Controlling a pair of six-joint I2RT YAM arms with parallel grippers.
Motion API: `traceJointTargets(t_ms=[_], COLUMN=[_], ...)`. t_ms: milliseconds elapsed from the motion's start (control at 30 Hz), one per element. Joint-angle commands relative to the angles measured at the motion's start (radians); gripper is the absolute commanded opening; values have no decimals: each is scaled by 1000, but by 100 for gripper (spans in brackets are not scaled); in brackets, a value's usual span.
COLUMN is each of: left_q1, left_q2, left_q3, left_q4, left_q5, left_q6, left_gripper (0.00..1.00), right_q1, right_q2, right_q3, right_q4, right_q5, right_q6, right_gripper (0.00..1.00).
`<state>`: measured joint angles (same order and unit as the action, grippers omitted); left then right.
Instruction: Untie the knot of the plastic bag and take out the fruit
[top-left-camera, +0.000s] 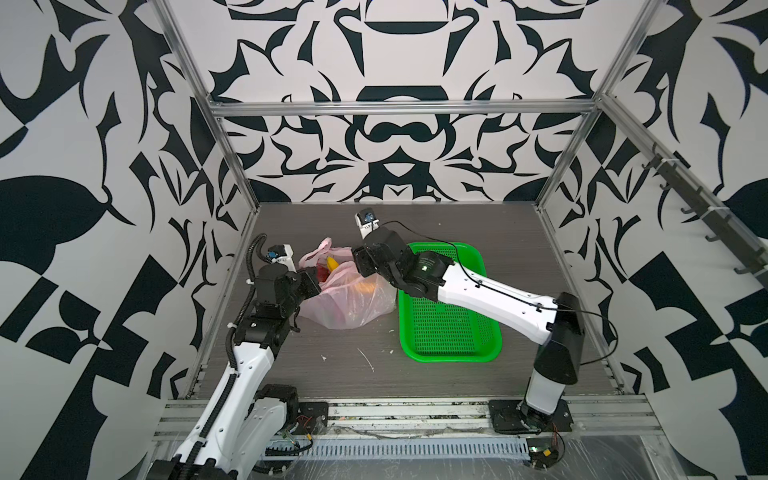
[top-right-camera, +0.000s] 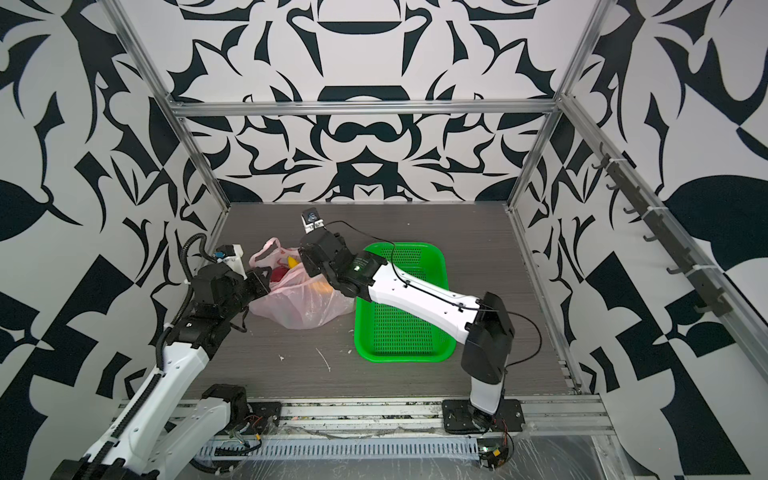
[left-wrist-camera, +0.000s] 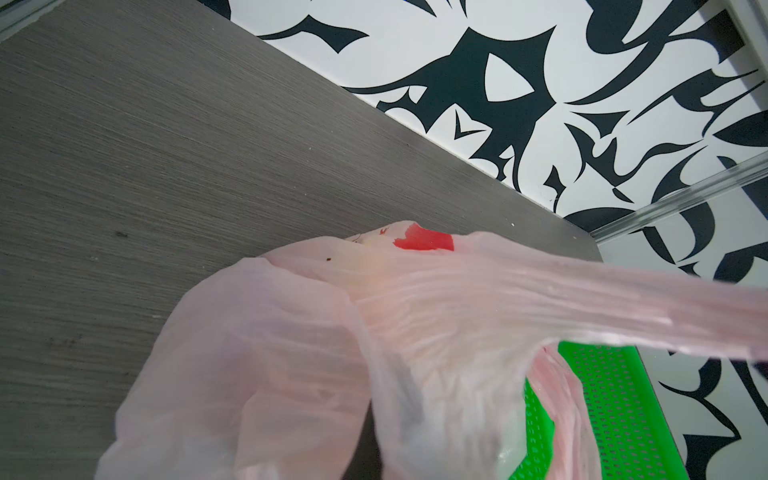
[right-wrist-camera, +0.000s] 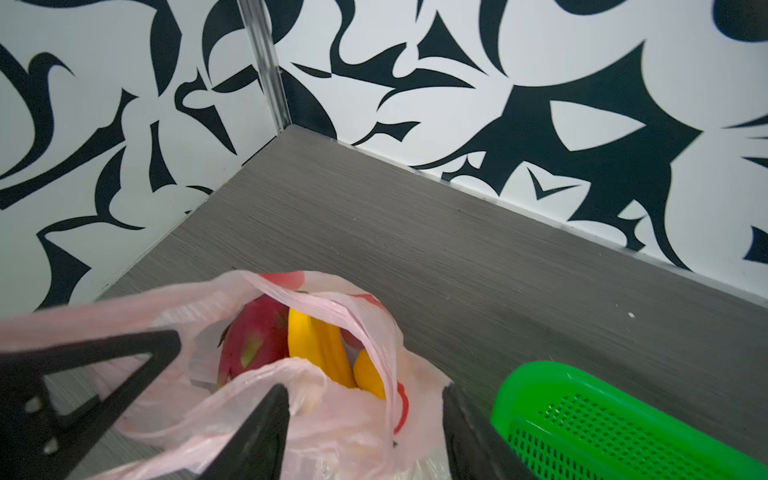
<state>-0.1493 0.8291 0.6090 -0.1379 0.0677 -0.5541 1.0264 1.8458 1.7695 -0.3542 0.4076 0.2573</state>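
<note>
The pale pink plastic bag (top-left-camera: 353, 305) sits on the grey table between both arms, its mouth standing open. No knot shows. In the right wrist view the fruit lie inside: a magenta dragon fruit (right-wrist-camera: 253, 340) and yellow bananas (right-wrist-camera: 320, 353). An orange fruit (top-left-camera: 365, 286) glows through the film. My left gripper (top-left-camera: 312, 279) is at the bag's left rim, shut on a stretched strip of film; its black finger (right-wrist-camera: 104, 353) shows there. My right gripper (right-wrist-camera: 363, 424) hangs over the bag's right side, open, with loose film (right-wrist-camera: 332, 415) between its jaws.
A green perforated basket (top-left-camera: 449, 328) stands directly right of the bag, under my right forearm. Patterned walls with metal posts close in the table at the back and both sides. Small white scraps (top-left-camera: 368, 359) lie on the table in front of the bag.
</note>
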Motion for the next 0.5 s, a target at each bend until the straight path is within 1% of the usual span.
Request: traceJointTargets(t_ms=[0, 167, 467], left_q1=[5, 7, 8], left_q2=[-15, -20, -35], left_q3=[-25, -40, -63], left_q4=[45, 60, 65], left_q5=[19, 23, 26], left_q6=[-10, -17, -11], left_gripper=[0, 0, 0], right_q1=[1, -10, -27], right_q2=[76, 173, 280], right_q3=[120, 229, 329], right_q4=[-110, -159, -152], right_q5=[-53, -60, -73], right_q6=[-99, -156, -294], right_gripper=[64, 65, 68])
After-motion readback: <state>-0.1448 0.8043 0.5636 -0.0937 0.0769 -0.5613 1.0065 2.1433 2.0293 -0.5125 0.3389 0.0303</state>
